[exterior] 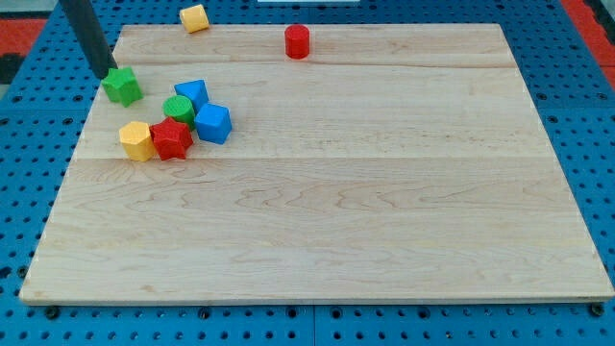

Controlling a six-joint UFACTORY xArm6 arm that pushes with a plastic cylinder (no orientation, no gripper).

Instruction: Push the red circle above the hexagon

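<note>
The red circle (pixel 297 41) stands near the view's top edge of the wooden board (pixel 384 192), right of centre-left. The yellow hexagon (pixel 136 140) lies at the view's left, touching a red star-shaped block (pixel 171 139). My tip (pixel 107 74) is at the view's upper left, touching the upper left side of a green star-shaped block (pixel 122 86). The tip is far left of the red circle and above the hexagon.
A green circle (pixel 178 108), a blue block (pixel 192 94) and a blue cube (pixel 212 123) cluster just right of the red star. A yellow block (pixel 194 17) lies at the board's top edge. Blue pegboard (pixel 577 96) surrounds the board.
</note>
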